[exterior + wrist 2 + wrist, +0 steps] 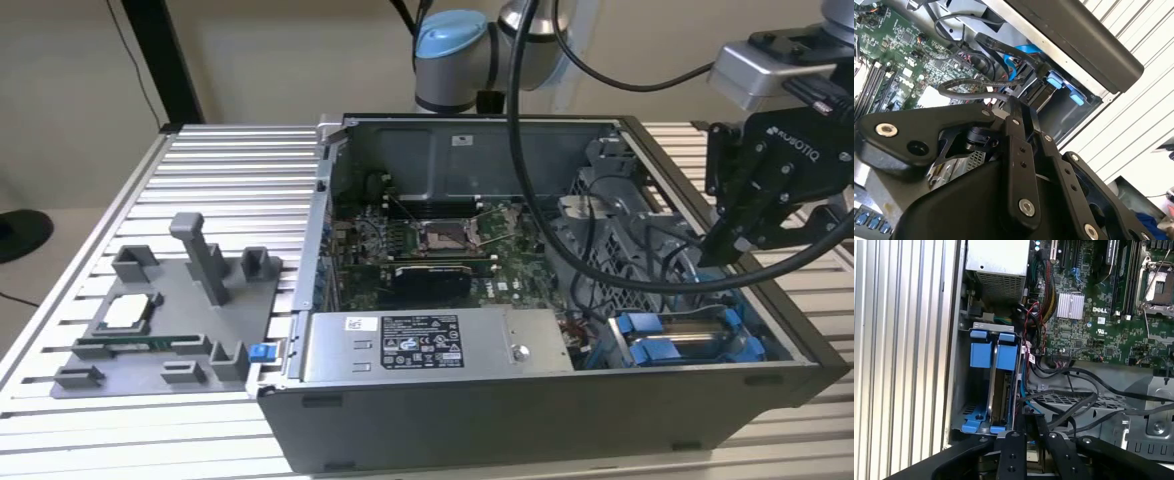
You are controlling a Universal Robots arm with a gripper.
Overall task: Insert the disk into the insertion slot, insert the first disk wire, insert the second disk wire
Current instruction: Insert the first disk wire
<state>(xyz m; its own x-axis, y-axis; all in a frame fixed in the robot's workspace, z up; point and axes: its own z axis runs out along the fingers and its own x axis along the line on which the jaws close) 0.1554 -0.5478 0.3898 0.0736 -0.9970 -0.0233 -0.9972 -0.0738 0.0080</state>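
Wiring seemed the step in hand. Exterior view: gripper [721, 250] hung above the insertion slot [609, 342], toward the exterior view's right. Second wrist view: fingers [1019, 150] looked pressed together among black cables [969, 85]. First wrist view: the blue-framed disk [993, 380] sat in that slot; plugging would demand fine alignment.

The insertion slot [956, 390] is a grey sheet-metal bay in the case's corner, just beside the gripper [1031, 421], and its long side runs away from the gripper tip. The disk [1005, 360] appears seated on edge inside it. Bright blue frame pieces show at both ends, one just beside the gripper and the other at the bay's far end, but little of the metal body can be made out. A thin blue wire [1021, 390] runs along the bay's inner side to the gripper tip. Black wires [1074, 410] loop close by.
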